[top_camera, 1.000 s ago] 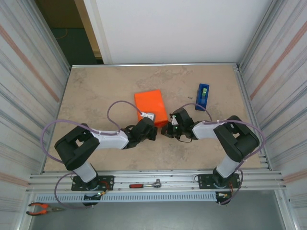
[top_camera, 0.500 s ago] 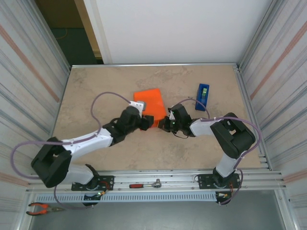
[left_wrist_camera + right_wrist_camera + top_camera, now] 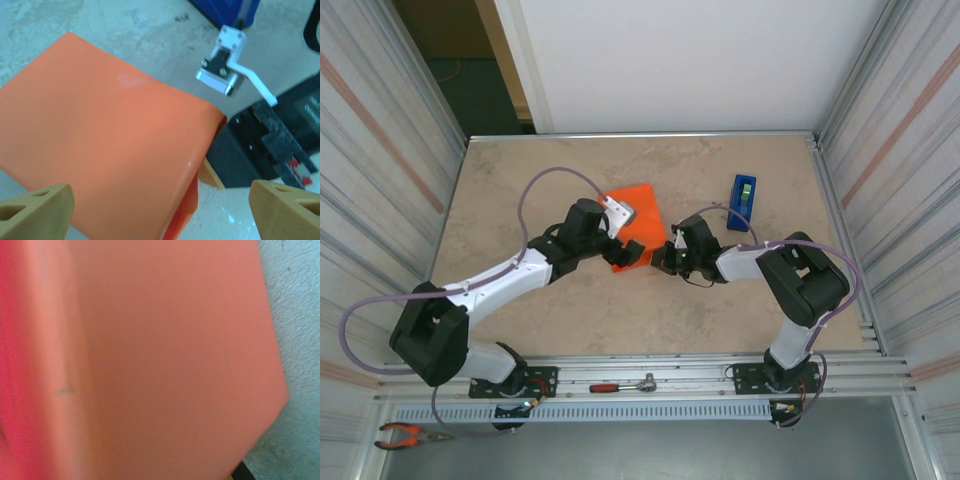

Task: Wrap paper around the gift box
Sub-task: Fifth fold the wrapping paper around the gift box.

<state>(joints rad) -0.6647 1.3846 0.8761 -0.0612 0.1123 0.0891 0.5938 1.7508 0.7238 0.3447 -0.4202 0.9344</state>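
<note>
Reaching far out from its base, my left arm stretches its forearm across the table [image 3: 510,190], wrist tipped down. My left gripper [image 3: 623,245] hangs over the near side of the paper [image 3: 642,210], jaws spread wide and holding nothing. My right arm is folded tight at the elbow, its forearm turned in toward my left hand. My right gripper [image 3: 665,262] is closed and pressed up to the edge of the paper that faces it, just beside my left fingers. From above, the paper reads as an orange packet creased into a boxy shape, lying between my two hands. The blue tape dispenser [image 3: 743,201] stands upright beyond my right wrist, well apart from the paper. My left wrist camera adds what the overhead view cannot. My tan fingertips [image 3: 35,210] sit far apart at either side, and the smooth orange top runs beneath the gap between them. A folded flap drops away at the corner nearest my right hand, and a small tan tip [image 3: 210,172] shows right at that corner against my right hand's black body. My right wrist camera is so close that the paper is a blurred orange plane with one soft crease, a sliver of table past its far edge. Whether the closed right jaws pinch the sheet, I cannot tell.
</note>
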